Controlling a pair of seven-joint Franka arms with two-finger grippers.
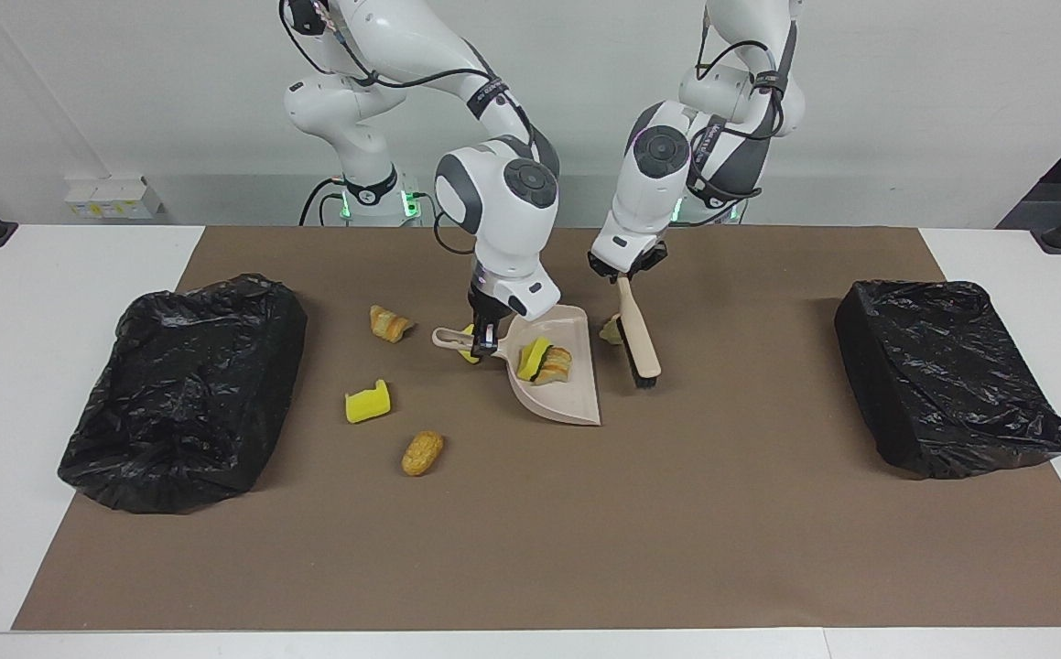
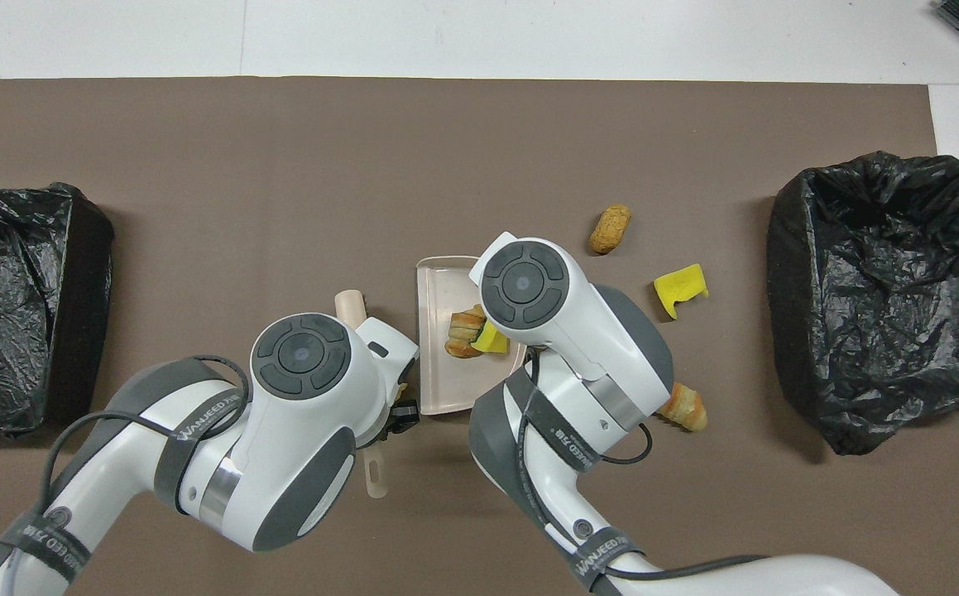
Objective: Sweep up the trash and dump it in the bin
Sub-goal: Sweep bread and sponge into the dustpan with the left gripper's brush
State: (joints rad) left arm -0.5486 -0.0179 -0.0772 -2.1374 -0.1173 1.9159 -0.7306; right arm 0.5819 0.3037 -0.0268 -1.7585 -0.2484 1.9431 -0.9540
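Observation:
My right gripper (image 1: 484,337) is shut on the handle of the beige dustpan (image 1: 563,395), whose mouth faces toward the left arm's end. A yellow sponge chunk (image 1: 530,358) and a bread lump (image 1: 557,364) lie inside it, as the overhead view also shows for that bread lump (image 2: 464,333). My left gripper (image 1: 623,275) is shut on the handle of the brush (image 1: 640,340), which hangs bristles-down beside the pan toward the left arm's end. A bread lump (image 1: 610,332) sits between pan and brush. Another sponge chunk (image 1: 467,354) peeks out by the right gripper.
Toward the right arm's end lie loose trash pieces: a bread lump (image 1: 390,322), a sponge chunk (image 1: 367,401) and a bread lump (image 1: 422,452). A black-bagged bin (image 1: 182,394) stands at that end, and another bin (image 1: 947,375) stands at the left arm's end.

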